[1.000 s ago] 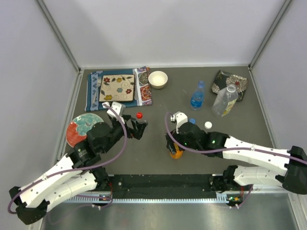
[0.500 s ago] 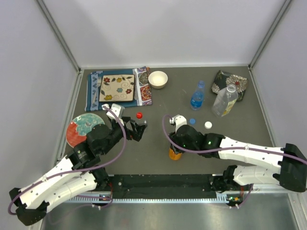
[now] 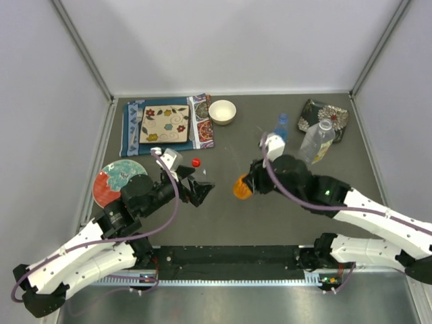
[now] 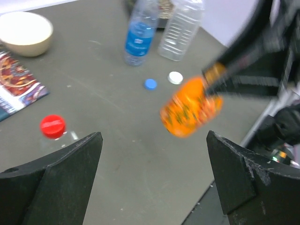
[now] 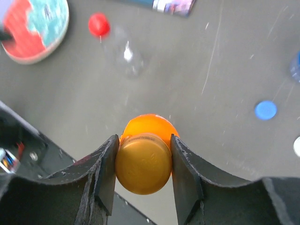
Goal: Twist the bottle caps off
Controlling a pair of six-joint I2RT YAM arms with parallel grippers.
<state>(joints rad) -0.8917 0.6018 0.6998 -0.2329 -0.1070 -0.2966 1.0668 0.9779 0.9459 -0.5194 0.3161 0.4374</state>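
Note:
My right gripper (image 5: 143, 140) is shut on the orange cap (image 5: 143, 164) of the short orange bottle (image 3: 241, 187), which hangs tilted above the table. My left gripper (image 3: 200, 192) stands wide open just left of it, with nothing between its fingers (image 4: 51, 183). In the left wrist view the orange bottle (image 4: 191, 107) floats beyond the fingertips. The red cap (image 3: 196, 163) sits on a slim clear bottle (image 5: 124, 56) standing upright. A loose blue cap (image 4: 150, 84) and white cap (image 4: 176, 77) lie near the blue-tinted bottle (image 4: 139, 33) and the wide clear bottle (image 3: 317, 140).
A white bowl (image 3: 222, 111) and a patterned cloth with a tile (image 3: 165, 125) lie at the back left. A red and teal plate (image 3: 118, 181) sits by the left wall. A dark flowered mat (image 3: 324, 116) lies at the back right.
My right gripper shut on the orange cap, lifted the orange bottle off the table and carried it farther back, tilting it. My left gripper shifted slightly right toward it.

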